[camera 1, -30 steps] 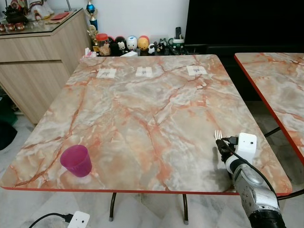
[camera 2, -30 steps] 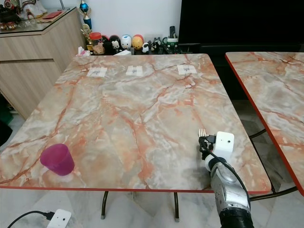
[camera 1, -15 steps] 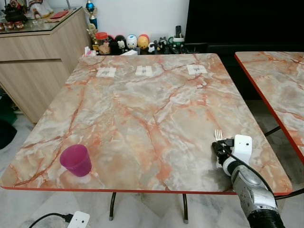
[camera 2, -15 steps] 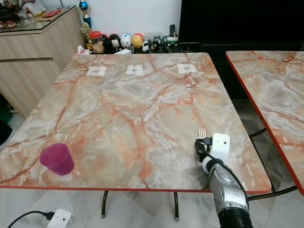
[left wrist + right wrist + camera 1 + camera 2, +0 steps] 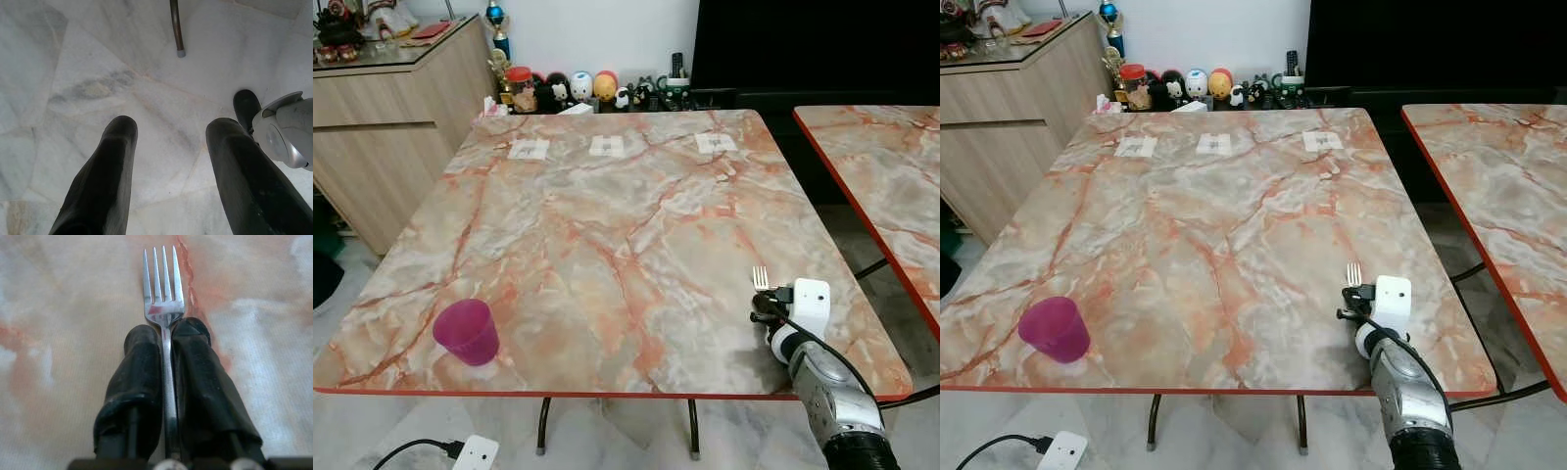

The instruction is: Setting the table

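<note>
Low over the marble table (image 5: pixel 607 215), the right gripper (image 5: pixel 166 340) clamps a fork (image 5: pixel 164 289). Tines point straight ahead along the fingers. Left gripper (image 5: pixel 171 147) hangs open.

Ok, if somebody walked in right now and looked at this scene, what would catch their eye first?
Probably the right gripper over the near right corner of the marbled table, its black fingers clamped on a silver fork with the tines pointing away from the robot. Next, the bright pink cup standing alone near the near left edge. The left gripper hangs open over the floor.
</note>
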Available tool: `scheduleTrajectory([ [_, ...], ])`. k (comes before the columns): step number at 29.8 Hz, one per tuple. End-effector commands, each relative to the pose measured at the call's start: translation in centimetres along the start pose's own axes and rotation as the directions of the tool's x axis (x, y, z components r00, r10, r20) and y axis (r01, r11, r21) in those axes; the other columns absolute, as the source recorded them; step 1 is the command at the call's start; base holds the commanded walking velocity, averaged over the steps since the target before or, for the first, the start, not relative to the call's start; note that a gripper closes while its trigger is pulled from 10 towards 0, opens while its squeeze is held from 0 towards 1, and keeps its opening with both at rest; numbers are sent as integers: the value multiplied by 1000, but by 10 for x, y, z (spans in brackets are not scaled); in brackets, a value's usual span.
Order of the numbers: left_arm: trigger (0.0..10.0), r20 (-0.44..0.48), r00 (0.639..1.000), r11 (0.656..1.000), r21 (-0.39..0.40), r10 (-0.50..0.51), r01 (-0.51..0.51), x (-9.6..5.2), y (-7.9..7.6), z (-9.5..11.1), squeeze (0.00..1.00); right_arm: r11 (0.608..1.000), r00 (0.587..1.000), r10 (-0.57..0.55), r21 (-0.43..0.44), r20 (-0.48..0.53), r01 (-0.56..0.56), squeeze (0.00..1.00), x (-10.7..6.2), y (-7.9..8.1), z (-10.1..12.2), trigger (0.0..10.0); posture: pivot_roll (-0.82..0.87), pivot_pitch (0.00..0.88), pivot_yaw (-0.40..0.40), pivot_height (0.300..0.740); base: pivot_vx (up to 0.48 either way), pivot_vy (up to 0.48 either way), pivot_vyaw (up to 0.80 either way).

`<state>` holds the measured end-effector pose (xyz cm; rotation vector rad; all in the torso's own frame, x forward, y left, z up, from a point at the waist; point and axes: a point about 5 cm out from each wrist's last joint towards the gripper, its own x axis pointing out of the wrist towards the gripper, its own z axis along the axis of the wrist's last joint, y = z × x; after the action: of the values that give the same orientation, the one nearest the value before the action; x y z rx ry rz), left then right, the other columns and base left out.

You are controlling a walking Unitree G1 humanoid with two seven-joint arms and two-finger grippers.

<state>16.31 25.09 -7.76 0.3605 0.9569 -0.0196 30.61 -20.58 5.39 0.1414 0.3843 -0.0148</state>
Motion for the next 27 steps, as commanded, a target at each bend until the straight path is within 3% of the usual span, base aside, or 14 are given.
scheduleTrajectory([
  [1,10000,-16,1000,1000,8,-5,5,-1,1,-4,0,1000,998,21,-4,-66,-21,0,0,5,-14,0,61,5,26,740,0,0,0],
  [17,10000,-10,1000,1000,8,-11,11,0,0,-2,0,999,998,1,-43,-60,-3,0,-1,5,-16,0,63,4,25,740,0,0,0],
  [22,10000,-8,1000,1000,7,-12,12,0,-1,-2,0,997,993,-60,-34,104,64,0,-3,1,3,0,63,4,23,740,0,0,0],
  [24,10000,-7,1000,1000,5,-12,12,0,-1,-2,0,992,979,-94,-70,179,108,0,-6,-2,13,10000,62,4,22,740,0,0,0],
  [27,10000,-9,1000,1000,7,-12,12,0,-1,-2,0,996,962,-81,-22,263,89,0,-11,2,24,10000,58,5,22,740,0,0,0],
])
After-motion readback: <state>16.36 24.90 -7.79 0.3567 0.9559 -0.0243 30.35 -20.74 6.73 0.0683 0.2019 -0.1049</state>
